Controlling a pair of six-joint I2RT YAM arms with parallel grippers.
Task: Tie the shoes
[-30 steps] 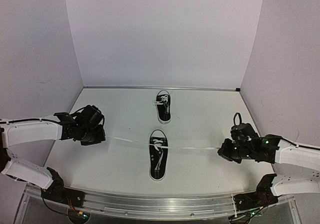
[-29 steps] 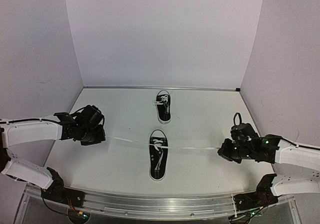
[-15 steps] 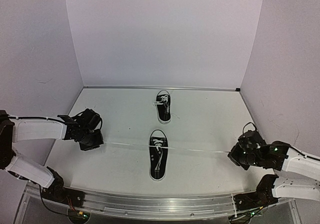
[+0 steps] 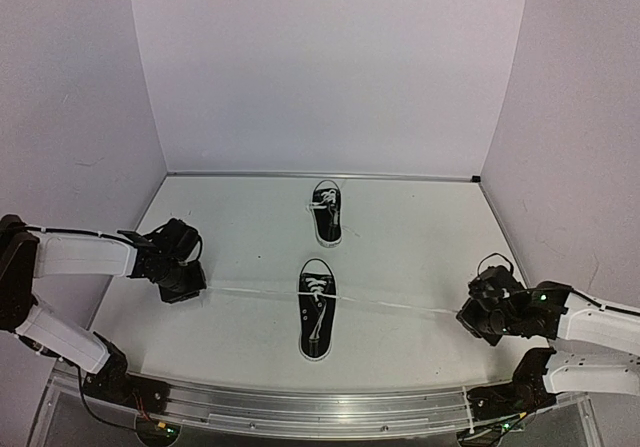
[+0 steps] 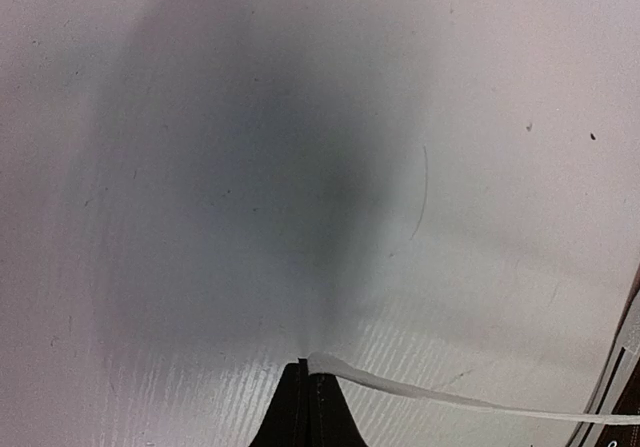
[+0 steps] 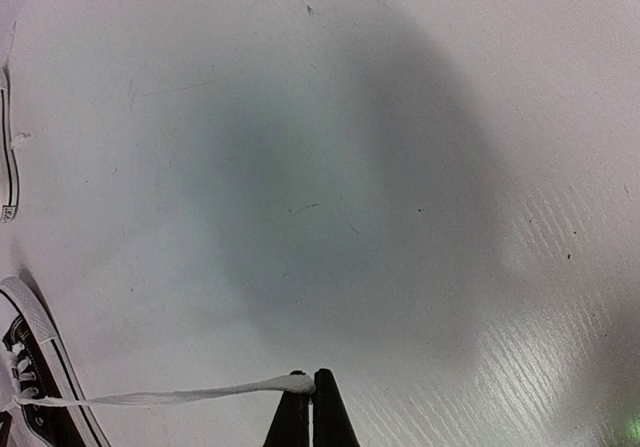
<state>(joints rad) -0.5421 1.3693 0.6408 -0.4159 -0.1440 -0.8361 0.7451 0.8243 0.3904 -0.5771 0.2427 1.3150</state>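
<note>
Where shoes [image 4: 317, 309] sit, white table [image 4: 420, 237], lilac walls [image 4: 320, 67]

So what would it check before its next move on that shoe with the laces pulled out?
1. Left gripper shut on one white lace end: ok.
2. Right gripper shut on the other lace end: ok.
3. Both ends pulled out sideways from the near black canvas sneaker: ok.
4. Knot snug over its tongue: cannot tell.
5. Far black canvas sneaker apart from the stretched lace: ok.
</note>
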